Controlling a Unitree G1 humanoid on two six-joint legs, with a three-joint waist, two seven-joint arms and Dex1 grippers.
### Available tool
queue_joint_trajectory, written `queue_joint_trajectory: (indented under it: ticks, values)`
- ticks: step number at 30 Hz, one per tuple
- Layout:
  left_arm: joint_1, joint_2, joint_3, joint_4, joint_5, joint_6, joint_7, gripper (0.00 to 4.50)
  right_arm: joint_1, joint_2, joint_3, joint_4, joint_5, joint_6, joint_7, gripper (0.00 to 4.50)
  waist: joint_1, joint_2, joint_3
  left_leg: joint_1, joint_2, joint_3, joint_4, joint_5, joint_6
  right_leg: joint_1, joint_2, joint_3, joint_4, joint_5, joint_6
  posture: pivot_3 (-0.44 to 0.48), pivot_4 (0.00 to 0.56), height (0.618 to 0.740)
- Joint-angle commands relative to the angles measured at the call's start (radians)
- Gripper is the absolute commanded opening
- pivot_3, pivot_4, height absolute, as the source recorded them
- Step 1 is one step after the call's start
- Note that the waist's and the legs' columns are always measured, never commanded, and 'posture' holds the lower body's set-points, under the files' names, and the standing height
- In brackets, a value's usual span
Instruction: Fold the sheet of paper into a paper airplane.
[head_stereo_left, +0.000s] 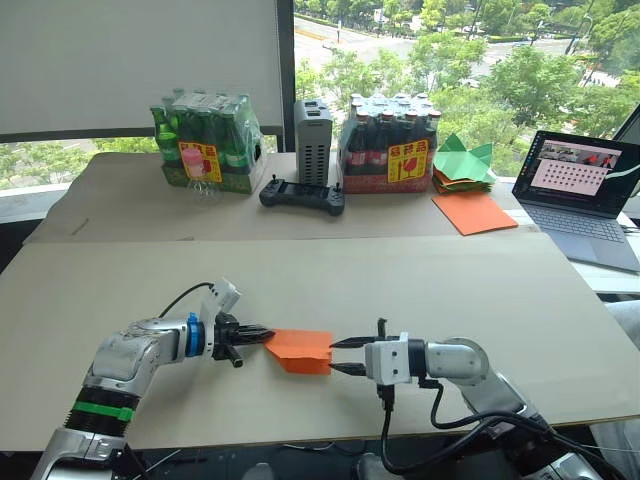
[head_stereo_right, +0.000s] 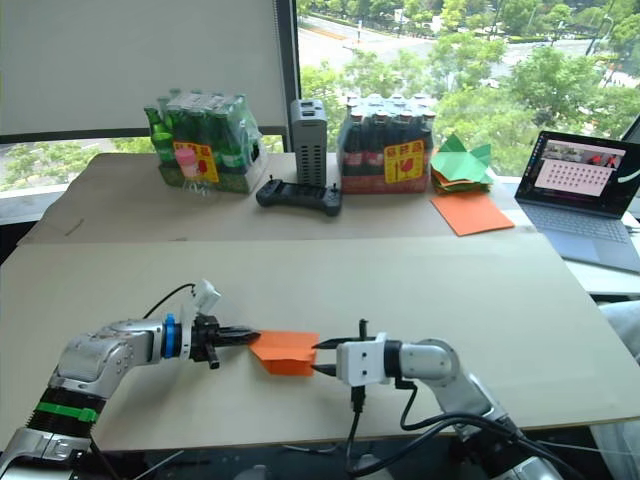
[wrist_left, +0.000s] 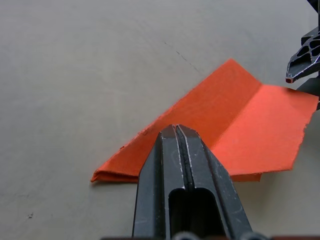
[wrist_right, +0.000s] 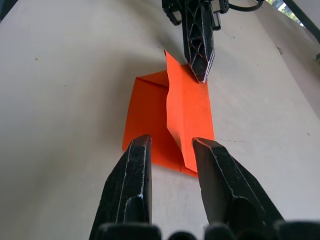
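Folded orange paper airplane (head_stereo_left: 300, 349) lies on the tan tabletop (head_stereo_left: 400, 290), lower centre of the head view, btwn the two grippers. Left gripper (head_stereo_left: 262, 337) comes in from the lower left, fingers pressed together w/ no gap, tips at the paper's left point; left wrist view shows the closed fingers (wrist_left: 181, 150) over the near edge of the wedge, a raised crease running away from them. Can't tell for sure if an edge is pinched btwn them or the tips just press on top. Right gripper (head_stereo_left: 348, 356) reaches in from the lower right, fingers spread apart, one tip above and one below the paper's right end, holding nothing; right wrist view shows both fingers (wrist_right: 134, 170) flanking the near end of the airplane, apart from it or just touching, cannot tell. Paper is a short wedge, several layers, one flap raised along the mid fold. Back table, upper part of frame: pack of green bottles (head_stereo_left: 205, 145) at left, grey box (head_stereo_left: 312, 142) and black controller (head_stereo_left: 302, 194) at centre, pack of dark bottles (head_stereo_left: 390, 148) just right of them, then green paper shapes (head_stereo_left: 462, 165) stacked w/ a flat orange sheet (head_stereo_left: 474, 212) in front. Open laptop (head_stereo_left: 585, 190) at far right.
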Motion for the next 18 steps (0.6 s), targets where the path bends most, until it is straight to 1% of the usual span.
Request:
queue_joint_trajectory:
  ticks: [1,12,14,16,17,18]
  values:
    - [0.016,0.007,-0.001,-0.013,0.007,0.015,0.009,0.00,-0.017,0.008,-0.003,-0.014,0.003,-0.031,-0.009,1.50,0.000,0.000,0.000,0.000,0.000,0.000,0.000,0.000,0.000,0.000,0.000,0.000,0.000,0.000,0.000,0.000,0.150,0.740]
    - [0.028,0.004,0.005,-0.015,0.010,0.012,0.011,0.00,-0.046,0.034,0.012,0.029,-0.006,-0.043,-0.003,1.50,-0.001,0.000,0.000,0.000,0.000,0.000,0.000,0.000,0.000,0.000,0.000,0.000,0.000,0.000,0.000,0.000,0.150,0.740]
    - [0.029,0.003,0.006,-0.019,0.008,0.015,0.012,0.00,-0.050,0.037,0.015,0.039,-0.007,-0.041,-0.002,0.98,-0.001,0.000,0.000,0.000,0.000,0.000,0.000,0.000,0.000,0.000,0.000,0.000,0.000,0.000,0.000,0.000,0.150,0.740]
    - [0.030,0.002,0.006,-0.020,0.008,0.015,0.012,0.00,-0.053,0.037,0.017,0.047,-0.009,-0.039,0.001,0.31,-0.001,0.000,0.000,0.000,0.000,0.000,0.000,0.000,0.000,0.000,0.000,0.000,0.000,0.000,0.000,0.000,0.150,0.740]
    - [0.031,0.002,0.006,-0.020,0.009,0.015,0.012,0.00,-0.053,0.039,0.015,0.050,-0.006,-0.033,0.001,0.04,-0.001,0.000,0.000,0.000,0.000,0.000,0.000,0.000,0.000,0.000,0.000,0.000,0.001,0.000,0.000,0.000,0.150,0.740]
    - [0.031,0.002,0.006,-0.020,0.009,0.015,0.012,0.00,-0.053,0.040,0.013,0.052,-0.002,-0.028,0.002,0.01,-0.001,0.000,0.000,0.000,0.000,0.000,0.000,0.000,0.000,0.000,0.000,0.000,0.001,0.000,0.000,0.000,0.150,0.740]
